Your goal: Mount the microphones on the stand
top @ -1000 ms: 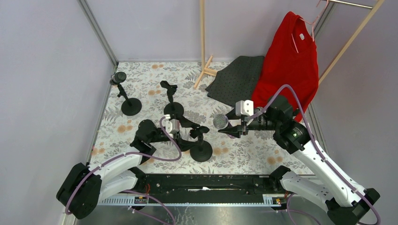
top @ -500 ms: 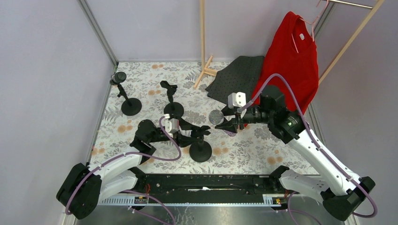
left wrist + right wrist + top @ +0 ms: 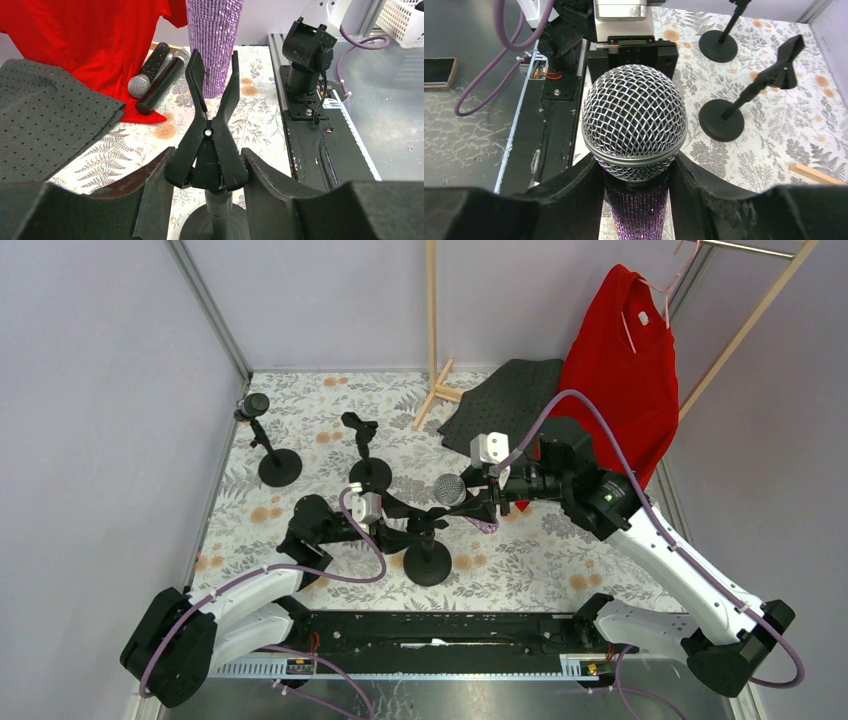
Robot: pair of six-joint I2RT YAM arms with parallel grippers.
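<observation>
**Purple microphone held at the spread clip**

The right gripper (image 3: 635,170) pinches the glittery purple microphone (image 3: 634,120) just below its mesh head, one finger on each side of the body. Seen from above, it holds the microphone off the floral table cover (image 3: 530,560), just beside the top of the nearest stand (image 3: 428,562). The left gripper (image 3: 206,165) is pressed onto the lower end of that stand's clip (image 3: 226,102), whose two prongs stand apart in a V. In the left wrist view the purple body shows between the prongs (whether it touches them I cannot tell). The two black microphones (image 3: 161,85) lie side by side at the hem of the red shirt (image 3: 100,35), near the grey mat (image 3: 45,115)
</observation>
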